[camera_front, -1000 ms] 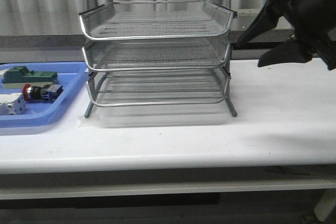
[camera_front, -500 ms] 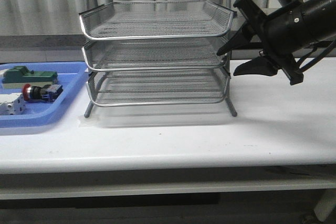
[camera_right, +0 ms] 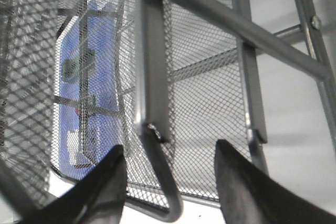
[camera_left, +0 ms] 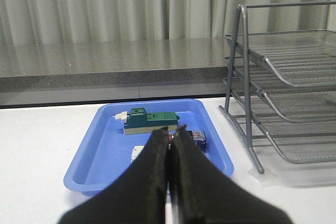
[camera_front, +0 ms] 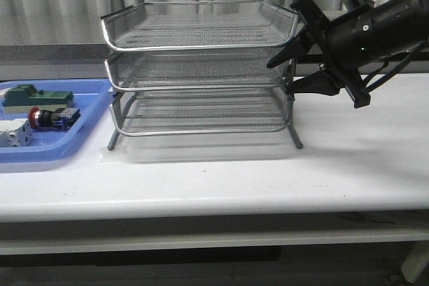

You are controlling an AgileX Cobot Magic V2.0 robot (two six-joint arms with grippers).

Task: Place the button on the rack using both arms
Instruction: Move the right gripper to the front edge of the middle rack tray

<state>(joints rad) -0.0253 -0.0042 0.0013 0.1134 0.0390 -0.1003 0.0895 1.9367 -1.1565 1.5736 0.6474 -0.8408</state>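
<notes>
Front view: rack is standing mid-table, three mesh tiers stacked, front rims lined up. Right gripper is sitting at the rack's right-hand edge, level with the middle tier, fingers spread wide: upper one just under the top tier's corner, lower one beside the rack's right post. Nothing in its grasp. Blue tray is lying just beside the rack's left leg. The button is lying on its side in that tray, red cap pointing away from the rack, between the green block and the white block. Bare table is running open in front of the rack and to its right.

Left wrist view: left gripper is hanging over the near end of the blue tray, fingers pressed together, gripping nothing. Button's blue end is just peeking past them. Green block is lying farther in. Rack is standing beside the tray, a narrow strip of table between them.

Right wrist view: right gripper fingers are wide apart, straddling a rack frame bar and wire rim. Can't tell if they're touching it. Blue tray is showing blurred through the mesh.
</notes>
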